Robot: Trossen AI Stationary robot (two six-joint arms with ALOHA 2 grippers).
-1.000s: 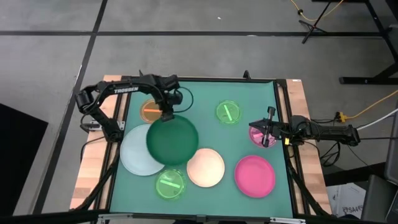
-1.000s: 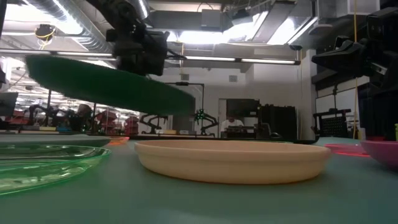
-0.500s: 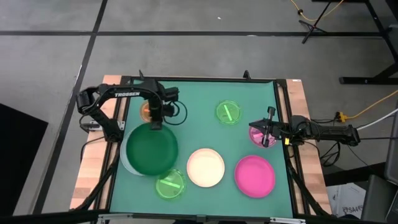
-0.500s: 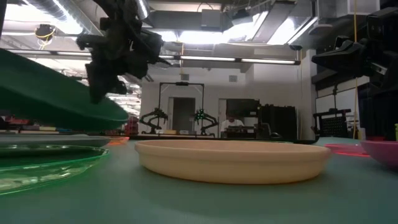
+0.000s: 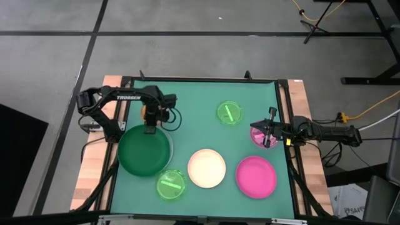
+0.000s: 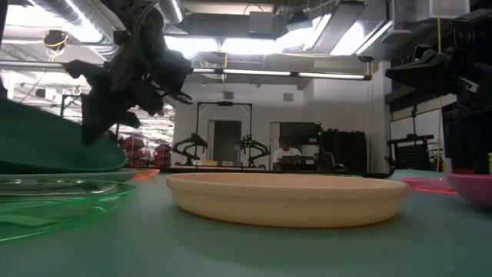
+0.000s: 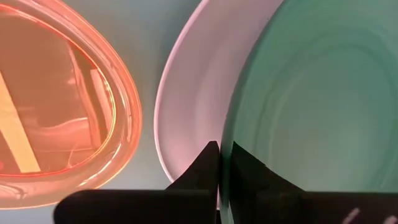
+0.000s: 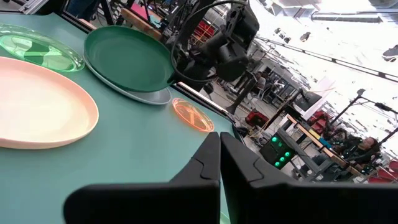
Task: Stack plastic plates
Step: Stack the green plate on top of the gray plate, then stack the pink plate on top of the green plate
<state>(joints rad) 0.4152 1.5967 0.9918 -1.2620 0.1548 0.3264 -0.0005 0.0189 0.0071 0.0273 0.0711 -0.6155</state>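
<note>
The large dark green plate [image 5: 145, 152] hangs tilted just over the pale blue-white plate [image 7: 193, 93] at the table's left, covering nearly all of it. My left gripper [image 5: 150, 129] is shut on the green plate's far rim. A small orange plate [image 7: 56, 106] lies on the table just beyond that, mostly under the arm in the high view. At the table's right edge my right gripper [image 5: 267, 129] stays shut and holds nothing, over a small pink plate [image 5: 258, 135]. My left gripper pinches the green plate's far rim [image 7: 231, 134] between its two fingers, one on the inner face and one on the outer. The fingers come steeply from above. The plate slopes down from the held rim toward the near side [image 6: 54, 150]; whether it touches the pale plate, I cannot tell.
A cream plate [image 5: 207, 168] and a magenta plate [image 5: 255, 176] lie near the front. One lime-green plate [image 5: 170, 184] lies at the front, left of the cream one; another [image 5: 229, 113] lies at the far middle. Bare mat shows in the centre.
My left gripper has carried the green plate from above the table's middle toward the left and near edges and downward, tipping to point more steeply down. The plate now covers the pale plate and sits much lower over it.
</note>
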